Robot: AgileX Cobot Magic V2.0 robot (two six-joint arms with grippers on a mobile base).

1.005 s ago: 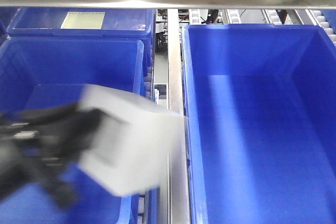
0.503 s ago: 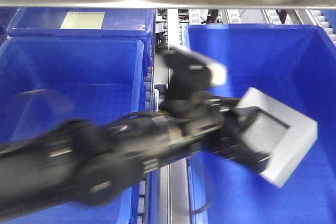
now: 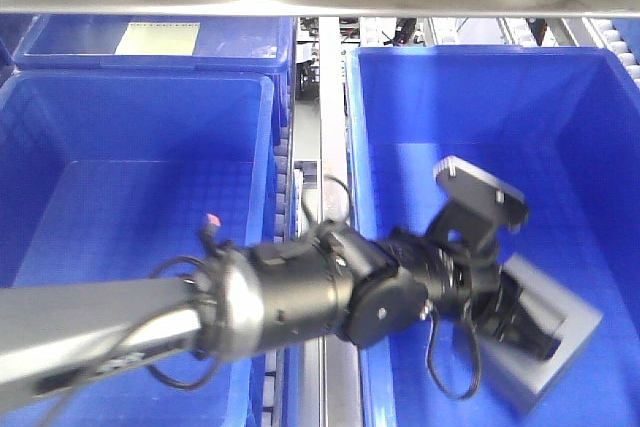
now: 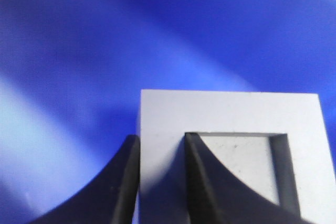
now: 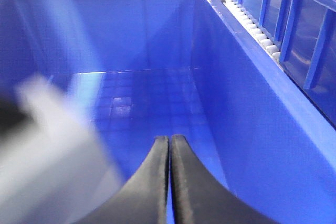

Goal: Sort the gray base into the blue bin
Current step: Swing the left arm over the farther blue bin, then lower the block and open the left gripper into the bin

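1. Left gripper [image 4: 160,182] clamps one wall of the gray base [image 3: 545,342], lower right of the front view, inside the blue bin [image 3: 600,147].
2. Right gripper [image 5: 169,177]: closed, empty.
3. Remaining: release.

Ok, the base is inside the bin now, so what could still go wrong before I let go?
1. The left end effector pinches only one wall of the gray base, one finger in its recess; the block could twist or slip.
2. The base sits tilted, and whether it touches the blue bin floor is unclear; released now, it may tumble.
3. The right end effector is at the near edge of the same bin: collision risk.
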